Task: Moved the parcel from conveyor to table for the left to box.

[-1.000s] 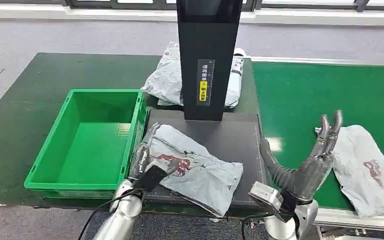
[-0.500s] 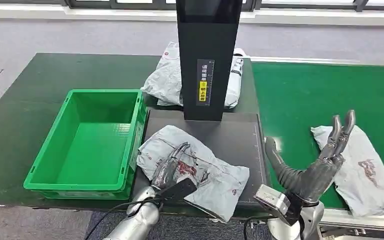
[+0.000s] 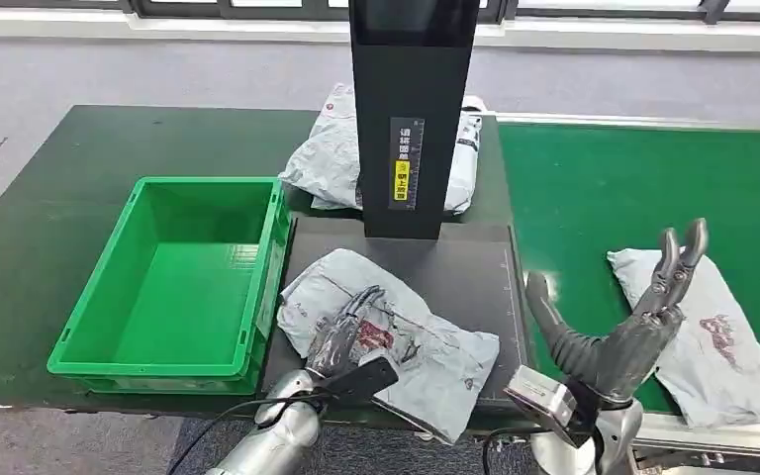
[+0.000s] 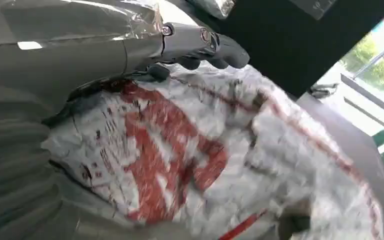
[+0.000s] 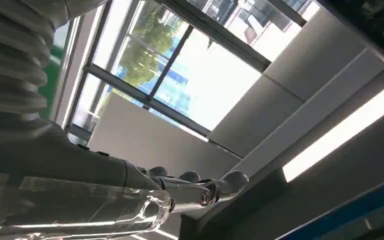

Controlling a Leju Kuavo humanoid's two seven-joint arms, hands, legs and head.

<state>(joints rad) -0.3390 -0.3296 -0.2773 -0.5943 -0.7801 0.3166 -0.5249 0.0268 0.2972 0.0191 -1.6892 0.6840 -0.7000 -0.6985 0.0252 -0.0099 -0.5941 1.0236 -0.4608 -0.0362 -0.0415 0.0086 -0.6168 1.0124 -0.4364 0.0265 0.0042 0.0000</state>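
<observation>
The left hand lies flat on the grey parcel, fingers extended over its print, gripping nothing. The parcel lies under it on the black platform. The right hand hovers wide open, empty.

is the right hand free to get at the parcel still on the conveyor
Probably yes. The right hand is raised with fingers apart and holds nothing, just beside the parcel on the conveyor, and nothing lies between them. It would need to turn downward to grasp it.
</observation>
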